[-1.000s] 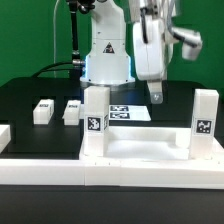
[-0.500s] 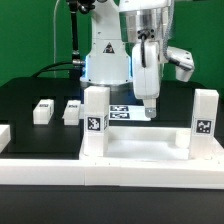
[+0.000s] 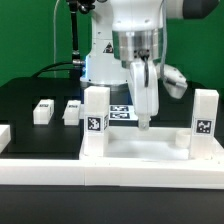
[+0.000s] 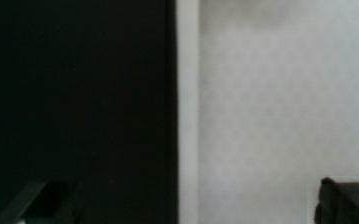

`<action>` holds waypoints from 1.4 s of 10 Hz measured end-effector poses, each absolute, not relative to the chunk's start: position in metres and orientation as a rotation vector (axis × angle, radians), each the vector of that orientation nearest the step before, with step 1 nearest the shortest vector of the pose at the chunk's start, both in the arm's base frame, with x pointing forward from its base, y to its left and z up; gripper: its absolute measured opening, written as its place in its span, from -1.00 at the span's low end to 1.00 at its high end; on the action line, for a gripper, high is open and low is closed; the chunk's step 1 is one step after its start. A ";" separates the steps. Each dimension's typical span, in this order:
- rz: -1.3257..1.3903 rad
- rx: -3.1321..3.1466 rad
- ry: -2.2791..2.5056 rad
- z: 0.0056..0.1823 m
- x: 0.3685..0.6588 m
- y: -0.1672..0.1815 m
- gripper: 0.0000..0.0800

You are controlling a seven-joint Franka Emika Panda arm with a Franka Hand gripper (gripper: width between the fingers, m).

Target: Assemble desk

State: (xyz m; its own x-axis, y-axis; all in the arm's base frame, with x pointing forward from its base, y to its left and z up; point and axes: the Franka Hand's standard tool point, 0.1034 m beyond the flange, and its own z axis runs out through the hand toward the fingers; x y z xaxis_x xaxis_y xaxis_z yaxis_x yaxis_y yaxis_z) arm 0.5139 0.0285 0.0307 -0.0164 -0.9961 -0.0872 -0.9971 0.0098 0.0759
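Observation:
The desk top [image 3: 150, 150] lies flat at the front, with two white tagged legs standing upright on it, one at the exterior view's left [image 3: 95, 122] and one at its right [image 3: 205, 118]. Two more loose legs [image 3: 42, 111] [image 3: 72, 110] rest on the black table further left. My gripper [image 3: 144, 118] hangs between the two upright legs, just over the top's far edge, fingers pointing down. In the wrist view the gripper [image 4: 190, 203] is open and holds nothing. One fingertip [image 4: 346, 198] is over the white top [image 4: 282, 100], the other over the black table [image 4: 69, 100].
The marker board [image 3: 122, 112] lies flat behind the desk top, near the robot base [image 3: 105, 65]. A long low white border bar [image 3: 110, 175] runs along the front, and a short piece [image 3: 4, 135] sits at the exterior view's left edge.
The arm has swung toward the exterior view's left and come down, bringing the gripper from higher up near the marker board's right end to the desk top's far edge. The jaws stayed open.

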 end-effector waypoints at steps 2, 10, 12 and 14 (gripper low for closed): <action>0.168 -2.200 2.248 0.015 0.506 0.034 0.62; 0.174 -2.216 2.247 0.009 0.503 0.037 -0.69; 0.159 -2.211 2.247 0.011 0.506 0.035 -0.82; 0.158 -2.211 2.247 0.011 0.506 0.035 -0.82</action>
